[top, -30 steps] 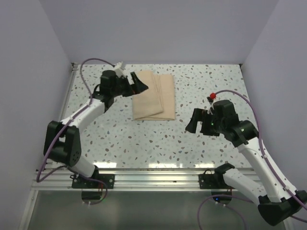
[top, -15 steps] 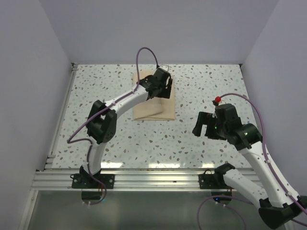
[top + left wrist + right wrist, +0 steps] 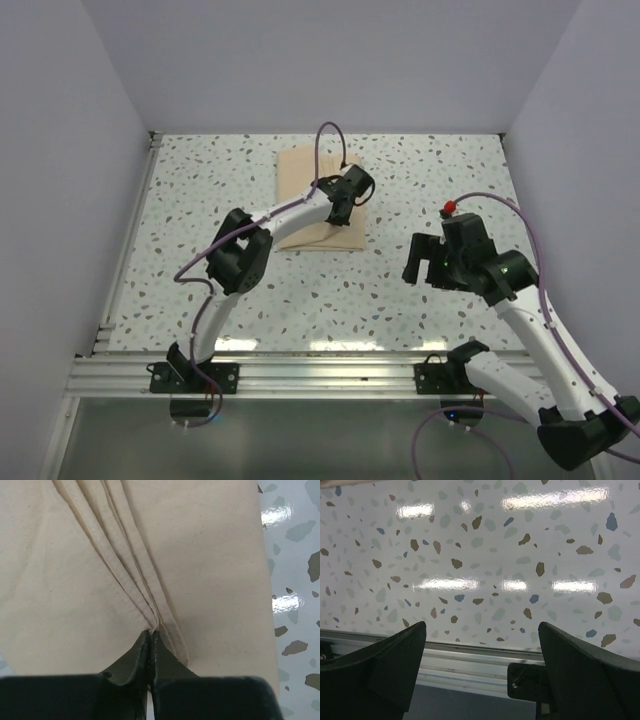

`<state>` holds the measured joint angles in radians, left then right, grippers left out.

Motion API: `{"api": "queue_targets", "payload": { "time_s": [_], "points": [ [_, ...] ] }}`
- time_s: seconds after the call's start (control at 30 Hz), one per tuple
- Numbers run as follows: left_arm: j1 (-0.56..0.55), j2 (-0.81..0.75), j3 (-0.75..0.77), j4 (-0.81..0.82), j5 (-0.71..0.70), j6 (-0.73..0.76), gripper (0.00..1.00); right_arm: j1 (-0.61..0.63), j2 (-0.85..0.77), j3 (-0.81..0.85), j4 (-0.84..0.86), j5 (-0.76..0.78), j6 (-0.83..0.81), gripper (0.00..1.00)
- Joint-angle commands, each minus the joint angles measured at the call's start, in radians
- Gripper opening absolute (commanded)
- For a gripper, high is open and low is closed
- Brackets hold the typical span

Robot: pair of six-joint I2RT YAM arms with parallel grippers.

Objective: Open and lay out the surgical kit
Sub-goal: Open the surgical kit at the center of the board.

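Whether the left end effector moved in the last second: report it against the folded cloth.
Yes. The left end effector swung rightward, from the left edge of the folded cloth wrap to its right side, now pinching a fold.

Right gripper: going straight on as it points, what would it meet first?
Probably the bare speckled tabletop; nothing else shows ahead of the open right gripper, though depth is unclear.

Lab bench; speckled table [image 3: 330,295], plain walls [image 3: 330,60]
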<state>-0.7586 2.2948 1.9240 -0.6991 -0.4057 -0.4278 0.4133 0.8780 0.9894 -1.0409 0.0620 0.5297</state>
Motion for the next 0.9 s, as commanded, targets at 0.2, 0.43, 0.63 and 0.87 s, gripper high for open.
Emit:
{"api": "queue_targets", "payload": {
  "time_s": [0.2,0.43,0.63,0.87],
  "points": [
    [0.086,-0.237,0.004,-0.023,-0.084,-0.034,0.0,-0.002,0.163,0.139,0.065,-0.004,-0.072,0.97],
    [0.351,-0.601,-0.344,0.042,-0.081,-0.066,0.33,0.013,0.506,0.411,0.146,-0.162,-0.117,0.92],
    [0.439,-0.75,-0.614,0.071,-0.073,-0.039,1.0,0.151,0.841,0.762,0.133,-0.157,-0.117,0.92],
    [0.485,-0.802,-0.792,0.159,0.102,-0.019,1.0,0.297,1.304,1.286,-0.011,-0.097,-0.096,0.9]
  ]
}}
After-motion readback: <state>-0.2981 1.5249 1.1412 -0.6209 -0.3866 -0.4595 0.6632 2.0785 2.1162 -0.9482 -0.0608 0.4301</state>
